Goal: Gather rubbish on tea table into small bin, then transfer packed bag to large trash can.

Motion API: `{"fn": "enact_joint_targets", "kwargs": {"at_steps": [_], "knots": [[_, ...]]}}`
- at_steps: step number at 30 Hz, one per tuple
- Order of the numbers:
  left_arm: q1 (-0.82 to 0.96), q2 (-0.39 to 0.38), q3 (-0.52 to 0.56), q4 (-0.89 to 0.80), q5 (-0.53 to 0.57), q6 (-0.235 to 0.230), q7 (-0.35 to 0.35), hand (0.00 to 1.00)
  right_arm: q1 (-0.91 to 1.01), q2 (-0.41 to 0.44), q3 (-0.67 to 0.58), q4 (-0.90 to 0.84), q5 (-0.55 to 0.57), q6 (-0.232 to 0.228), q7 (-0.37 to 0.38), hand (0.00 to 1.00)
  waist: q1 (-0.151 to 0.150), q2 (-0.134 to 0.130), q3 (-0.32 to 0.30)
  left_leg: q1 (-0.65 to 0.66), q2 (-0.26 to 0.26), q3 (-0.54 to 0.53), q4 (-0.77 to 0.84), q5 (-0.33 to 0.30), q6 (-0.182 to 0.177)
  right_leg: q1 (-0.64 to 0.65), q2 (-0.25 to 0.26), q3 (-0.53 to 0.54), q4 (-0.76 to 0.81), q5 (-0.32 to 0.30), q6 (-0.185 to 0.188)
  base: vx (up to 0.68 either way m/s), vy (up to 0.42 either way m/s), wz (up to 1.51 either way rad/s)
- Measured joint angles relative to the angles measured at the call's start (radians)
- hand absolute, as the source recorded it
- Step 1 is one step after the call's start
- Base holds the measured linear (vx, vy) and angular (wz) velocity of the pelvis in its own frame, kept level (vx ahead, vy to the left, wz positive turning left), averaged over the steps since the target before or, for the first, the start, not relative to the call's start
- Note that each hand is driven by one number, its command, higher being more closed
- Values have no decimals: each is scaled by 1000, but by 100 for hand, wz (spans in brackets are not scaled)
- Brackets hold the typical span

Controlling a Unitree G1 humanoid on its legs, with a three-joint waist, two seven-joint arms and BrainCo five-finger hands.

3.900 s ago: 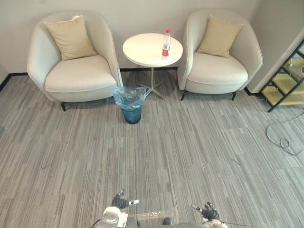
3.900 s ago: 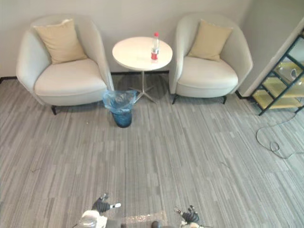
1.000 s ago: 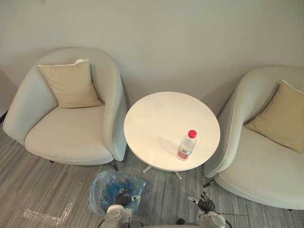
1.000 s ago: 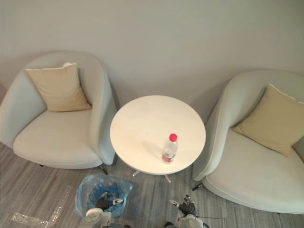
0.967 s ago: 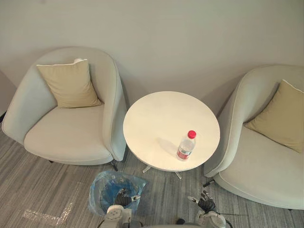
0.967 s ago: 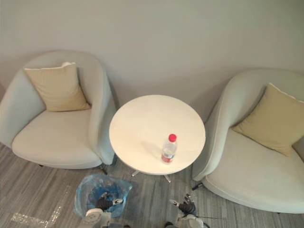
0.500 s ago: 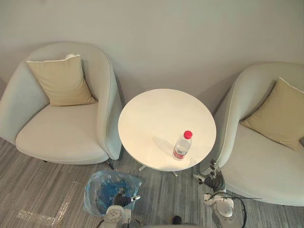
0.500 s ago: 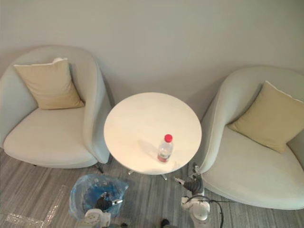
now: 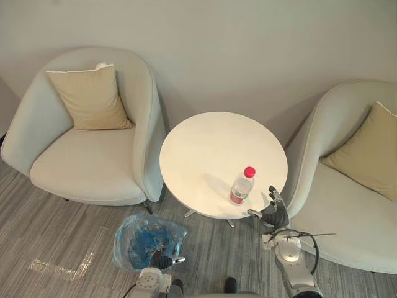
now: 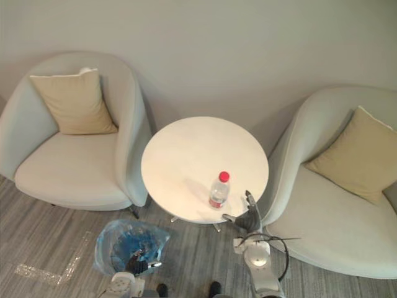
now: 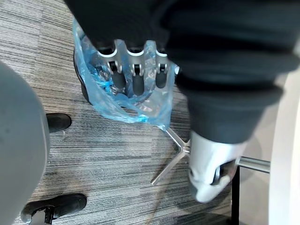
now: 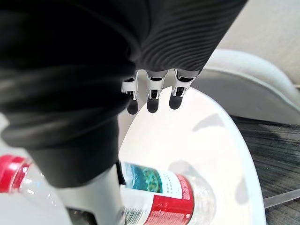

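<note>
Grey striped carpet (image 9: pixel 56 248) lies under everything. Farthest left is the left chair (image 9: pixel 87 167), pale and rounded, with the tan left cushion (image 9: pixel 90 99) leaning upright against its back. Just in front of that chair's right edge, on the carpet, stands the bin (image 9: pixel 124 245), lined with a crumpled blue bag (image 11: pixel 122 101) that folds out over its rim. The left hand (image 9: pixel 162 261) hangs low over the near side of the bin. In its wrist view the fingers (image 11: pixel 133 70) are loose and straight, holding nothing, with the bag's mouth showing past them.

Next comes the round white table (image 9: pixel 205 155), set between the two chairs on a thin metal foot. A clear plastic bottle (image 9: pixel 240 187) with a red cap and a red label stands upright on the near right part of the top.

The right hand (image 9: pixel 273 214) is raised at the table's near right edge, just beside the bottle. Its fingers (image 12: pixel 151 96) are stretched out straight over the tabletop and the thumb is spread apart from them. The bottle shows close behind the thumb, ungrasped. Whether the thumb touches it cannot be told.

Farthest right is the right chair (image 9: pixel 347 211), with the right cushion (image 9: pixel 363 152) propped in it.
</note>
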Motion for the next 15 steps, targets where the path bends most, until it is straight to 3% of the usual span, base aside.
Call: {"fn": "enact_joint_targets", "kwargs": {"at_steps": [11, 15], "knots": [[-1, 1, 1, -3, -1, -3, -1, 0, -94, -2, 9, 64, 70, 4, -30, 0, 2, 14, 14, -36, -4, -36, -11, 11, 1, -19, 0, -33, -8, 1, -1, -3, -6, 8], [-8, 2, 0, -19, -2, -5, 0, 0, -176, -9, 9, 114, 88, 6, -47, 0, 7, 27, 52, -44, -5, -44, -11, 13, 1, -24, 0, -41, -8, 1, -1, -8, -3, 6]]}}
